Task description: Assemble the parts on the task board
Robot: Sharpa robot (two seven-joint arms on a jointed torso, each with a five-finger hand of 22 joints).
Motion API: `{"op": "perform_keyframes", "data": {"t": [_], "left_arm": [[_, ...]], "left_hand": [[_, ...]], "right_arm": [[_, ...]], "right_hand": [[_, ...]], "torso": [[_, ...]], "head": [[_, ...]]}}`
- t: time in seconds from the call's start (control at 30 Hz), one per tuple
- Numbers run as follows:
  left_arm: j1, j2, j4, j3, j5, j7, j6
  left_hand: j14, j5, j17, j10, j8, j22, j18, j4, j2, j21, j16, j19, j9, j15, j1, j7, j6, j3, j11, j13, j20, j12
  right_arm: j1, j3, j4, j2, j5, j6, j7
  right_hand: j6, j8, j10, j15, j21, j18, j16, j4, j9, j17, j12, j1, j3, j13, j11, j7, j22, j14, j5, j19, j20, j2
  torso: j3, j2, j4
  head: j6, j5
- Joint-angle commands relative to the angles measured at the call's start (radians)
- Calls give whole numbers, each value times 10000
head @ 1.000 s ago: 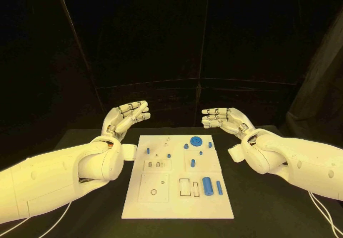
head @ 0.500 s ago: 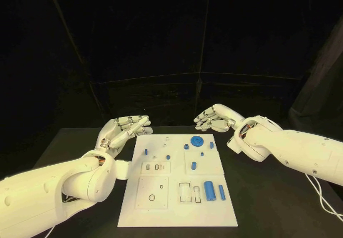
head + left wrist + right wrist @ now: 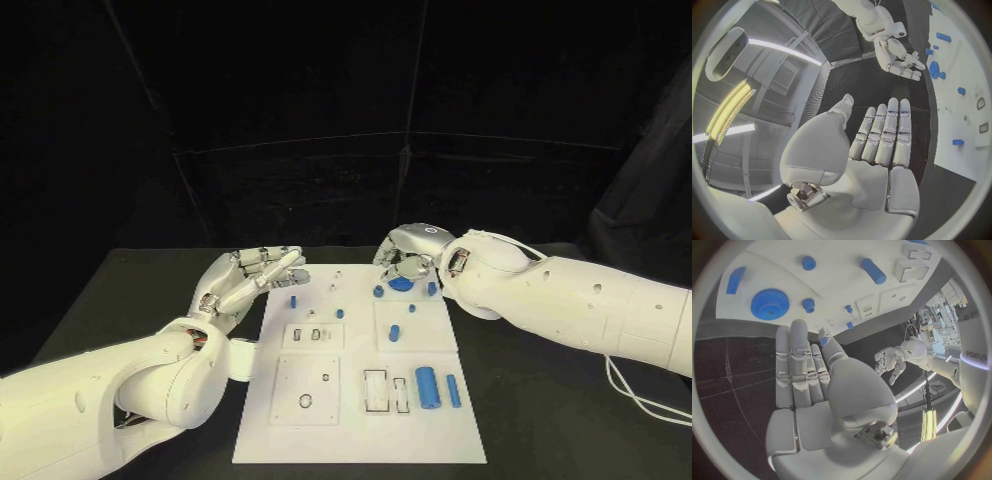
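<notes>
Task board (image 3: pixel 361 400): white plate, lower center of head view, on black table (image 3: pixel 548 400).
Blue gear (image 3: pixel 400 284) sits near board's top edge; blue cylinder (image 3: pixel 428 380) + thin peg (image 3: pixel 453 390) lie lower right. Left hand (image 3: pixel 253 272) at board's upper-left corner, fingers extended, side by side, holding nothing. Right hand (image 3: pixel 408 248) above gear, fingers straight, empty.

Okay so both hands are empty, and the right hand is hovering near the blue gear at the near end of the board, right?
Not quite. Both hands are empty, but the blue gear sits at the far end of the board, not the near end. The head view shows the right hand hovering by it there, with the left hand beside the board.
</notes>
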Motion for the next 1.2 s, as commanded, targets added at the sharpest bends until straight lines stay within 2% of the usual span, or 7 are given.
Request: {"op": "perform_keyframes", "data": {"t": [0.03, 0.17, 0.37, 0.53, 0.93, 1.07, 1.2], "left_arm": [[11, 3, 43, 9, -167, -13, 241], [12, -3, 59, 9, -171, -29, 254], [15, -24, 100, 9, -172, -78, 261], [16, -39, 99, 9, -171, -122, 252], [21, -49, 67, 10, -170, -264, 175], [22, -53, 66, 10, -170, -279, 169], [23, -53, 55, 10, -170, -292, 177]], "left_hand": [[-51, 39, -16, 13, -52, -13, 35, -11, -13, -49, -65, -29, -17, 52, -105, 105, 35, -72, 91, -5, 58, -66], [-58, 39, -21, 12, -65, -26, 35, -13, 4, -67, -86, -34, -17, 57, -109, 109, 37, -77, 95, -5, 63, -83], [-73, 39, -33, -4, -100, -53, 36, -25, 39, -103, -128, -41, -21, 68, -111, 128, 27, -84, 110, -7, 74, -124], [-76, 39, -36, -14, -115, -64, 36, -32, 52, -117, -144, -42, -22, 73, -110, 140, 21, -87, 118, -8, 78, -143], [-71, 39, -43, -30, -150, -88, 37, -46, 104, -145, -175, -36, -23, 82, -102, 164, 12, -83, 135, -8, 87, -183], [-65, 40, -44, -33, -161, -96, 38, -54, 128, -154, -184, -32, -23, 85, -95, 169, 12, -78, 140, -8, 90, -196], [-61, 40, -45, -34, -168, -101, 39, -61, 142, -159, -189, -28, -22, 86, -87, 172, 12, -74, 142, -7, 92, -203]], "right_arm": [[40, 12, -67, 94, -1171, 708, -592], [53, 13, -228, 260, -1292, 1046, -598], [56, 12, -215, 315, -1332, 1554, -583], [56, 10, -222, 368, -1341, 1703, -567], [55, 8, -383, 527, -1363, 1731, -645], [54, 8, -466, 600, -1365, 1749, -607], [53, 7, -518, 643, -1366, 1792, -571]], "right_hand": [[-99, -51, -100, -35, 698, -56, 519, 29, -5, 322, -24, -141, 75, 6, -15, 11, 842, 290, -55, 222, 23, 5], [-169, -51, -162, -18, 1486, -166, 1192, 28, -4, 729, -23, -166, 136, 7, -3, 7, 1764, 120, -64, 369, 52, -19], [-283, -61, -256, -8, 1917, -234, 1588, 74, -10, 940, -27, -286, 105, 7, 1, -2, 2298, 67, -99, 501, 77, -107], [-296, -49, -249, -13, 2178, -281, 2016, 110, -3, 1334, -11, -351, 99, 15, -4, -10, 2640, 63, -114, 625, 84, -103], [-182, -34, -13, -15, 3119, -493, 3461, 66, 3, 2763, -5, -347, 325, 11, -2, 17, 3998, 116, -127, 1247, 97, 148], [-123, -30, 72, -27, 3354, -543, 3835, 34, 4, 3114, -9, -296, 521, 6, -18, 4, 4335, 115, -278, 1390, 92, 335], [-31, -17, 191, -40, 3584, -595, 4213, 12, 9, 3481, -4, -246, 763, 6, -40, -9, 4677, 115, -451, 1533, 84, 498]], "torso": [[-32, 136, 52], [-48, 186, 67], [-44, 232, 88], [-46, 261, 79], [-41, 350, 102], [-34, 356, 113], [-46, 362, 115]], "head": [[19, -51], [19, -93], [-15, -90], [-34, -119], [-91, -124], [-120, -125], [-132, -129]]}}
